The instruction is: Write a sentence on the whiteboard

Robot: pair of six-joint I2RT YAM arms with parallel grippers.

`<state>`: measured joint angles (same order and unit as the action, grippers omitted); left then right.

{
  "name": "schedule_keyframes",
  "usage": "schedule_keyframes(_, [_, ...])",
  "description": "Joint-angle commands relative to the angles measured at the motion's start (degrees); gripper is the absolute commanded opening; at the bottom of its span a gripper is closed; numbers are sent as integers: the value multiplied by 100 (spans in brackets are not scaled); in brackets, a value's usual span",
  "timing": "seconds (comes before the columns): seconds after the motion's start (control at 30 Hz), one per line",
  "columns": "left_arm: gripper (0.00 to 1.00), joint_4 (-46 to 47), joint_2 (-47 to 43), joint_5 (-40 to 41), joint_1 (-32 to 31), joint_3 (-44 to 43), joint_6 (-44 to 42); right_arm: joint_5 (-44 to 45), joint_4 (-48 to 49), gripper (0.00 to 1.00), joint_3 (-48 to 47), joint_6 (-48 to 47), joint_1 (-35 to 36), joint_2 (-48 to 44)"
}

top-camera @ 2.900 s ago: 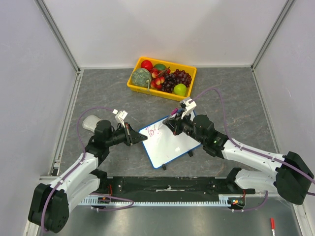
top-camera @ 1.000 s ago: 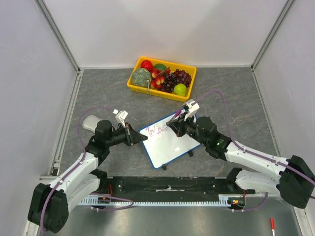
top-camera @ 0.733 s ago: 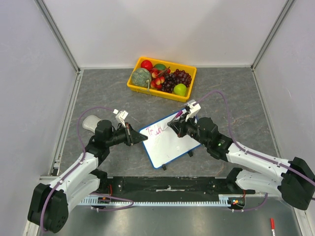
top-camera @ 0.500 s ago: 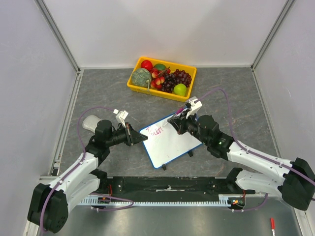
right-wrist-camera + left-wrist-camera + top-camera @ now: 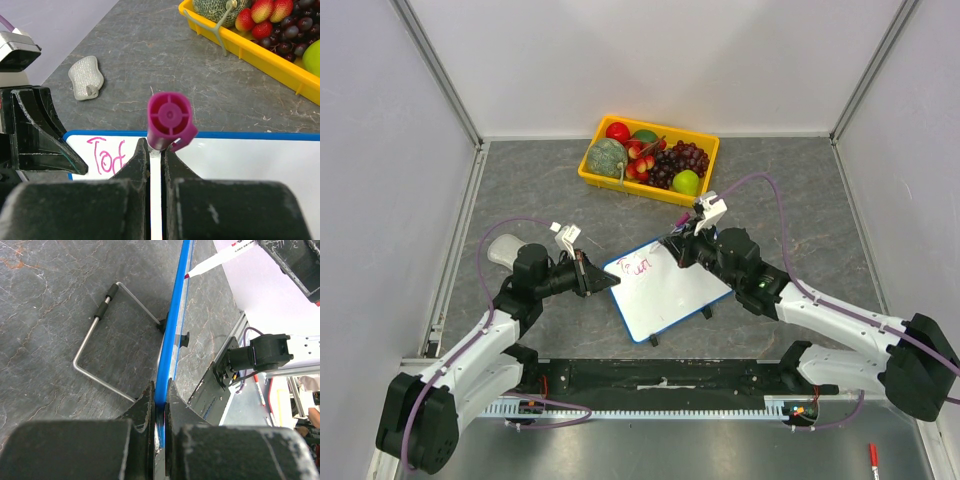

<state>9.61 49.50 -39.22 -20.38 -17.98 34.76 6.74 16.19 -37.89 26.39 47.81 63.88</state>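
My right gripper point(image 5: 155, 150) is clenched on a white marker with a magenta end cap point(image 5: 169, 119), held over the small white whiteboard with a thin blue rim point(image 5: 665, 295). Pink handwritten letters point(image 5: 106, 155) sit near the corner where my left gripper point(image 5: 160, 392) pinches the rim. The board stands on the grey stone-patterned table point(image 5: 800, 210) between both arms, near the yellow plastic fruit basket point(image 5: 704, 140).

Robot lab cell: white panel walls point(image 5: 650, 60), aluminium frame point(image 5: 438, 70), grey tabletop point(image 5: 790, 190).

Grey stone tabletop point(image 5: 800, 190) — pale walls point(image 5: 650, 60) around.
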Motion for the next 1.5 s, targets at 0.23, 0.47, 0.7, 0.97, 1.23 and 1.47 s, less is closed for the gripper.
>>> schedule_keyframes(0.23, [2,-671,96,459,-80,49,-699,-243,34,0,352,-55,-26,-130])
schedule_keyframes(0.47, [2,-679,104,468,-80,49,-690,-463,25,0,598,-11,-26,-209])
schedule_keyframes(0.7, [2,-697,87,486,-80,40,-690,-839,51,0,774,24,-26,-306])
schedule_keyframes(0.97, [2,-697,104,494,-89,40,-699,-1333,174,0,634,76,-26,-710])
schedule_keyframes(1.23, [2,-706,96,494,-98,40,-699,-1018,-89,0,142,-55,-280,-781])
schedule_keyframes(1.47, [2,-715,113,495,-115,40,-708,-709,-107,0,-122,-20,-633,-491])
